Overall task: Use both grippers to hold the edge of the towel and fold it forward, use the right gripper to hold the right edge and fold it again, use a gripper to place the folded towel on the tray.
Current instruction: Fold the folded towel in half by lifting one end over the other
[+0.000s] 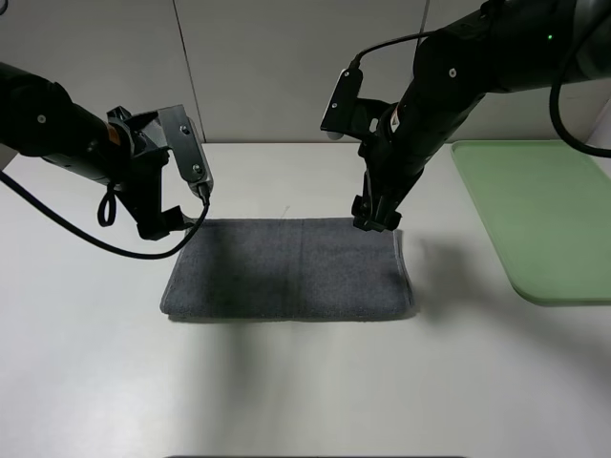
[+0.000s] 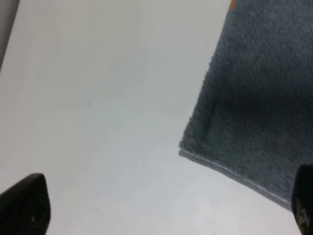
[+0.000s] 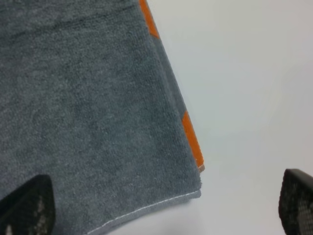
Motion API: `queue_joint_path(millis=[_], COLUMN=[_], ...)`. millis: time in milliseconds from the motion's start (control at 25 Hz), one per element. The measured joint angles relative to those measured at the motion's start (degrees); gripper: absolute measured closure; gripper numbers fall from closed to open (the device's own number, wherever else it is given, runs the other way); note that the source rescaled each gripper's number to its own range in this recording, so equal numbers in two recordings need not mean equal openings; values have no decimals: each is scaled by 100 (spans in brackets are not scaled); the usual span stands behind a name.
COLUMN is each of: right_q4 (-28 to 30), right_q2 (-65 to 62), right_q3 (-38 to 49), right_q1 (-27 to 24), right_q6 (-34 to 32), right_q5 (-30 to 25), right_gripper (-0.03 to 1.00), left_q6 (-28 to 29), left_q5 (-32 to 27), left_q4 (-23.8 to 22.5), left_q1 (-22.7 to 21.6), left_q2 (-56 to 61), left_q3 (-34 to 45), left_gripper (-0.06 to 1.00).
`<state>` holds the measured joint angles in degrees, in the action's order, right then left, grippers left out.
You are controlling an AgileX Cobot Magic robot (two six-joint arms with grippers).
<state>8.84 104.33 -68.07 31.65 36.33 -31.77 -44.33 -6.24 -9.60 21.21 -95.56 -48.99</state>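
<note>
The towel [image 1: 291,272] lies flat on the white table [image 1: 286,401], folded into a dark grey oblong, with the pale green tray [image 1: 539,215] apart from it, off its right end. The left gripper [image 1: 177,224] hangs at the towel's far left corner and the right gripper [image 1: 375,218] at its far right corner. Both are spread wide and hold nothing. Orange marks [image 3: 193,142] show along the towel's edge by that right corner
</note>
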Motion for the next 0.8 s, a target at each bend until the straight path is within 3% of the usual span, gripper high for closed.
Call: queue_joint_path(millis=[520, 800], right_q4=[-38, -179], right_q2=[-511, -852], right_q3=[0, 0], right_q1=[0, 0], right_q6=[-539, -717], right_q5=[-533, -847], right_gripper=[-3, -3], left_q6=[16, 195], left_q5=[-1916, -3453], left_q4=[0, 0], left_q1=[0, 0], left_q2=[1490, 2464], left_q3=[4, 4], left_gripper=[-5, -5])
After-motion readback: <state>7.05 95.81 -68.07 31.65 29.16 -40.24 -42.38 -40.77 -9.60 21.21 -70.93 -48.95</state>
